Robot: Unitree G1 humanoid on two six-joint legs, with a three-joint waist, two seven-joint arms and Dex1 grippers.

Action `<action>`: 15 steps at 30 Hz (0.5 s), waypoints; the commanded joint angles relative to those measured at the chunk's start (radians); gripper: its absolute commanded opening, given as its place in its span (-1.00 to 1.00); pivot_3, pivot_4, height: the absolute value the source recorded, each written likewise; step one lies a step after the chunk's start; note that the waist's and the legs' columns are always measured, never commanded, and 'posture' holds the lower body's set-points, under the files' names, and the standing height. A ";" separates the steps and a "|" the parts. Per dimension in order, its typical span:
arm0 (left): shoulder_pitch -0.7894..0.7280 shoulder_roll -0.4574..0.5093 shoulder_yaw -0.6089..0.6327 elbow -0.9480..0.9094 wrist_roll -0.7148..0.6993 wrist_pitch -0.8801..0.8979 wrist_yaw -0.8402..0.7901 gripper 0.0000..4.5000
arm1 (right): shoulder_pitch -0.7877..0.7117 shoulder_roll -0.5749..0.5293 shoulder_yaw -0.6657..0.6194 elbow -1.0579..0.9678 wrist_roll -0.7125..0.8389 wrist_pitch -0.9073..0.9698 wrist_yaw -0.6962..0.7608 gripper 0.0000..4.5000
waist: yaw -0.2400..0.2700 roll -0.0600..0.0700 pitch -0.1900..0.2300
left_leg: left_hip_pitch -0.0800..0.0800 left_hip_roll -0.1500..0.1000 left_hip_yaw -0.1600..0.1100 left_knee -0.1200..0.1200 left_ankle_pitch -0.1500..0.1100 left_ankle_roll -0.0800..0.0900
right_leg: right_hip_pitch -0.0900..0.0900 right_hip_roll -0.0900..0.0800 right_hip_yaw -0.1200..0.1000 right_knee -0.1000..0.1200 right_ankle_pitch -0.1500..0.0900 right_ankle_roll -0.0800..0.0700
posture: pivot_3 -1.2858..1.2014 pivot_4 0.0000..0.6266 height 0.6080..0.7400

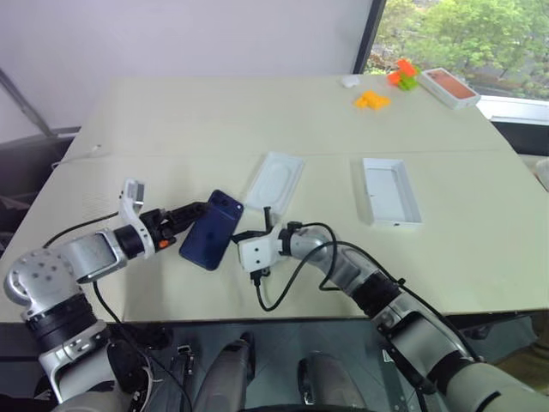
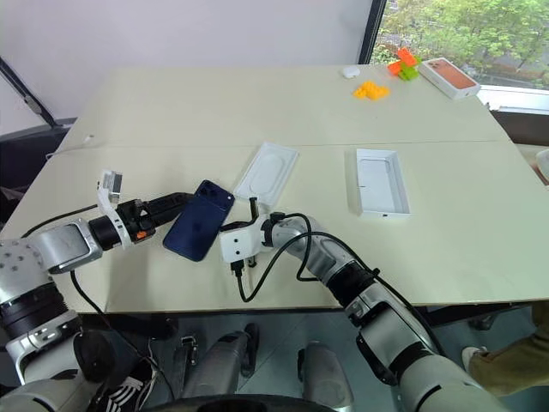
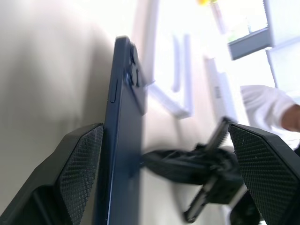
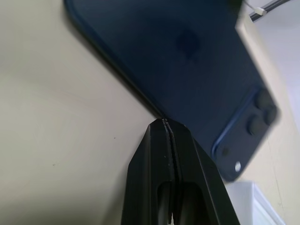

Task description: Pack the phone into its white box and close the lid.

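Head views: phone (image 1: 211, 230) tilted up off the worktop (image 1: 257, 120), between both arms, near the insert tray (image 1: 274, 180); white box (image 1: 390, 190) well apart to the right. Left wrist: left end effector (image 3: 168, 173) spread wide, phone edge beside one finger, probably to grasp. Right wrist: right end effector (image 4: 167, 125) closed, tips at the phone's edge, likely propping it.

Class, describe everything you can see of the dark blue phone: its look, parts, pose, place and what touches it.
The phone is slim, dark navy, with a glossy back and a wide camera bar across its far end. It is back up, skewed and tilted up off the cream table, near the front edge, beside the insert tray. The left tool, open wide, straddles it, one finger against its edge. The shut right tool touches its opposite long edge.
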 commanded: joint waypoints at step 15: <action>0.084 0.023 -0.116 0.033 0.029 0.000 -0.024 1.00 | 0.017 0.041 0.008 -0.059 0.045 0.021 0.022 -0.98 | 0.003 -0.004 0.003 | -0.002 0.000 -0.001 -0.003 0.000 0.000 | -0.003 0.000 0.000 0.000 -0.001 -0.002 | 0.03 -0.52 1.00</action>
